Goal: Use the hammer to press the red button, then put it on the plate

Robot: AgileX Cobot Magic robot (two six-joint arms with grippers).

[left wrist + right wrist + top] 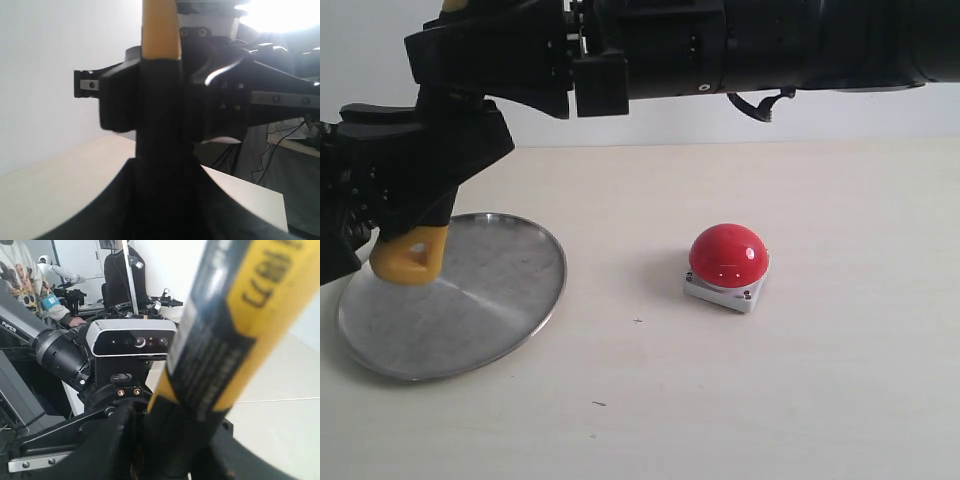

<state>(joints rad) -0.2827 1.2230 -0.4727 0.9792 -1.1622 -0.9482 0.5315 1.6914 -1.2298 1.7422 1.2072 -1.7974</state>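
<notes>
The hammer point(410, 255) hangs upright over the plate point(490, 310), yellow end down, its head out of view above. My left gripper point(415, 215) is shut on the black handle point(160, 150) just above the yellow end. My right gripper point(450, 50) reaches across from the right and its fingers clamp the handle point(240, 325) higher up; in the left wrist view they press on both sides of the shaft. The red button point(727, 255) sits on its grey base on the table, right of the plate and apart from both grippers.
The right arm point(770, 45) spans the top of the exterior view, high above the button. The silver plate lies at the table's left. The left arm's camera housing point(132, 340) faces the right gripper closely.
</notes>
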